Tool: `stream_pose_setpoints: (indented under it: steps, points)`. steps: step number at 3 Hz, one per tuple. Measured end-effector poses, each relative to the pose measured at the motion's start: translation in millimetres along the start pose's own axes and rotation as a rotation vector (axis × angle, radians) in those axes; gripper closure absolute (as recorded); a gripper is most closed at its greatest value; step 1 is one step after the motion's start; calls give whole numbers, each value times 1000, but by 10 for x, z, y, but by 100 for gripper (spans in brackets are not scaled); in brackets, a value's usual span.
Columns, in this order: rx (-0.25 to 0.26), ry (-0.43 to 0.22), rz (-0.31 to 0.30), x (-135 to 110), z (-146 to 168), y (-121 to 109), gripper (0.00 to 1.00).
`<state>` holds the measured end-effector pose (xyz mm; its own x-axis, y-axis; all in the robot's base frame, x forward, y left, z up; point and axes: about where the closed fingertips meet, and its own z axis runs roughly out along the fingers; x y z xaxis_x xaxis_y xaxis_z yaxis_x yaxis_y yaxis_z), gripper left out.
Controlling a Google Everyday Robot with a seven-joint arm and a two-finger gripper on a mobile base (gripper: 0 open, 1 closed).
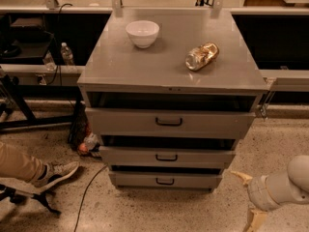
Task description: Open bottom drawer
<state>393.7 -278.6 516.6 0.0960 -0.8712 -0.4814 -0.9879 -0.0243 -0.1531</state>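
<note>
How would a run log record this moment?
pincer open, low right of cabinet | bottom drawer handle untouched | next: reach handle

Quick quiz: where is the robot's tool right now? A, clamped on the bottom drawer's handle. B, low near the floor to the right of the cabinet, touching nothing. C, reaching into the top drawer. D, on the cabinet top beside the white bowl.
B: the tool sits low near the floor, right of the cabinet, its fingers spread and apart from the bottom drawer.

floor [145,211] — cabinet [145,71], shoe [55,172] — gripper [243,200] above
</note>
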Motion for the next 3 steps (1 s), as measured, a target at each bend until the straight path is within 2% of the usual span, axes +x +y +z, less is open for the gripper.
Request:
stream_pose_setpoints:
  steps: [2, 3]
  points:
    - [-6, 53, 22, 581, 525, 115, 0]
    - [31, 34, 13, 767, 861, 48, 0]
